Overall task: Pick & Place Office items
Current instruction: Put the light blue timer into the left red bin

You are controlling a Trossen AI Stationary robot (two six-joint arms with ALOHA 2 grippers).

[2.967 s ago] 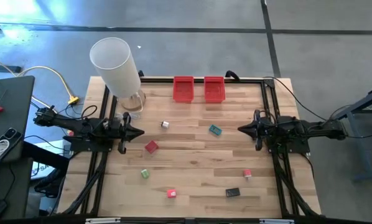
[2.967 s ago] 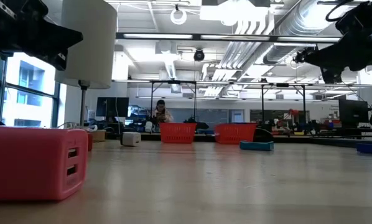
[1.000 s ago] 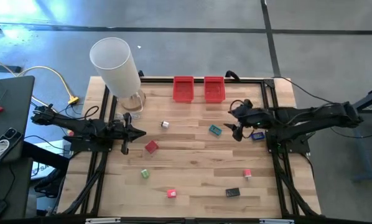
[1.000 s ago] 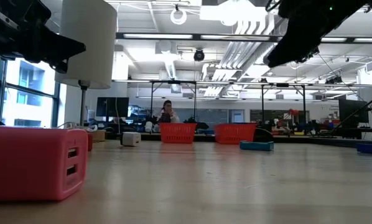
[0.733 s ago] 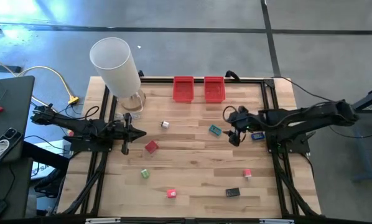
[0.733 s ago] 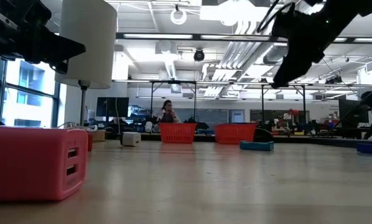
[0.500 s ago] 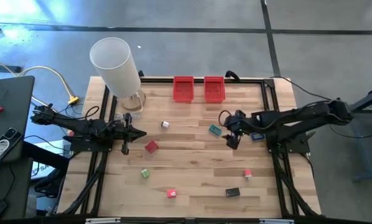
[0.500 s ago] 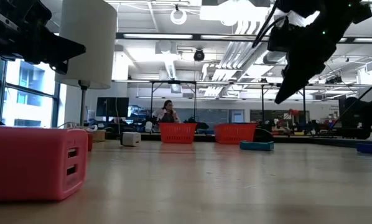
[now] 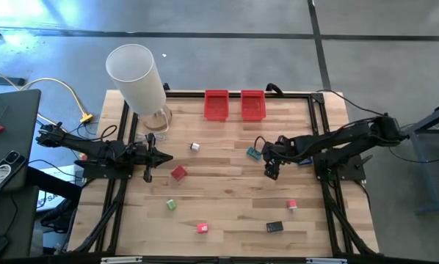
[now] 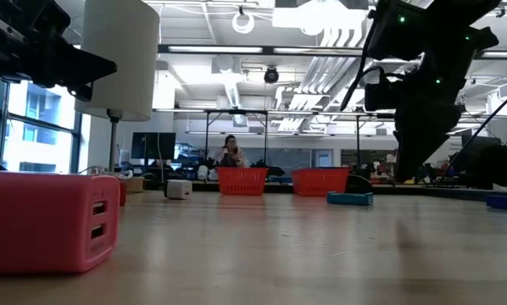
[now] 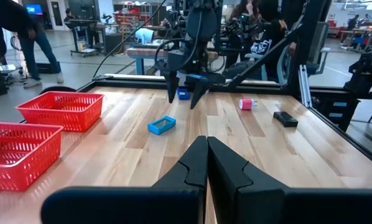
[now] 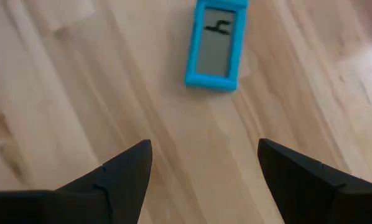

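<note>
right end effector (image 9: pixel 270 171) hangs open near the teal piece (image 9: pixel 254 152); left idle

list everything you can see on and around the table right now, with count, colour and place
bins: 2, red mesh, side by side at the table's far edge
cylinder: 1, tall, white, far left corner
teal flat piece: 1, right of centre, just ahead of the right gripper
white piece: 1, left of centre toward the far side
red block: 1, near the left gripper
green piece: 1, near left
small red piece: 1, near edge
pink and white piece: 1, near right
black flat piece: 1, near right edge
blue piece: 1, under the right arm
person: 1, in the room behind
left gripper: shut, waiting at the left side
right gripper: open, above the wood beside the teal piece
</note>
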